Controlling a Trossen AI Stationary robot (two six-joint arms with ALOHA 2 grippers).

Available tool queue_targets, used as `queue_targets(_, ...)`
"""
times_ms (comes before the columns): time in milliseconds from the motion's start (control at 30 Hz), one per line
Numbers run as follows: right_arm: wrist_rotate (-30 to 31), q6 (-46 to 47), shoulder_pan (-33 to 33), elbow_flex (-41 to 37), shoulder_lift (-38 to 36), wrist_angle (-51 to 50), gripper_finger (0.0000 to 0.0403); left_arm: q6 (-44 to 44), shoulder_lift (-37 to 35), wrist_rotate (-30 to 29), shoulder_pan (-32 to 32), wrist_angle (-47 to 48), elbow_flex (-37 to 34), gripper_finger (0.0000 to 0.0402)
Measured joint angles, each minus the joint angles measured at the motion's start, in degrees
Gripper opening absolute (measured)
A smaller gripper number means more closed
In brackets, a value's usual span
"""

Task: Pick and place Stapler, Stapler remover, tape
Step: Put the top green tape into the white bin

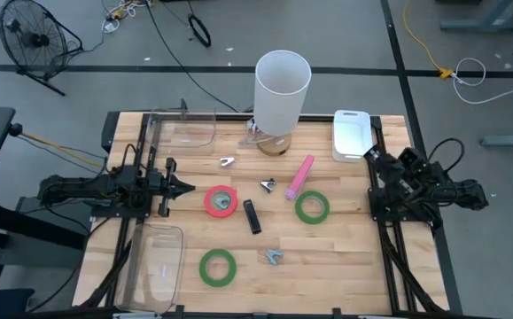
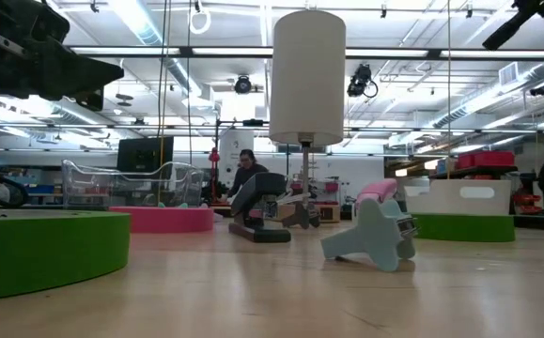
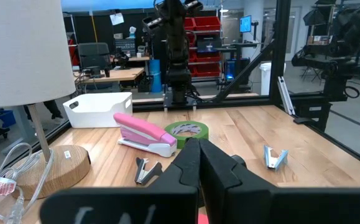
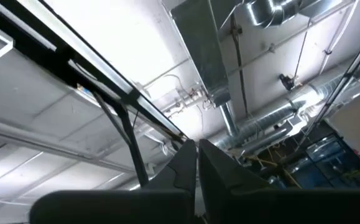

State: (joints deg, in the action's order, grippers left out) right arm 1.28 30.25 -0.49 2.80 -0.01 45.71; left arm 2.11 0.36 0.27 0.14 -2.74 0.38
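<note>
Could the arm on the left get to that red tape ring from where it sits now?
Probably yes. The left gripper, shut, points at the red tape ring, which lies flat on the table just ahead of it. Only bare wood shows between them; the black stapler lies beyond the ring.

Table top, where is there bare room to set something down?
Bare wood lies along the near edge right of the lower green tape ring, past the grey staple remover. The middle is crowded: red tape ring, black stapler, pink stapler, upper green tape ring.

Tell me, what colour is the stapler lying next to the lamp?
Pink, with a white underside. The stapler shows best in the left wrist view, beside the lamp.
</note>
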Motion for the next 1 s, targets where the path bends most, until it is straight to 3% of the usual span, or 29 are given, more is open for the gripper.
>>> queue_targets(233,2.09,-0.62,0.00,5.49,0.02,-1.97,0.0021,0.02,0.00,-0.01,-0.02,-0.01,0.01,0.0003)
queue_targets(500,4.08,-0.88,0.00,15.86,1.92,-11.12,0.0021,0.00,0.00,0.00,0.00,-0.02,0.02,0.0003)
queue_targets(1000,3.23,-4.42,0.00,36.16,16.53,-26.11,0.0021,0.02,0.00,-0.02,0.00,-0.02,0.00,0.0003)
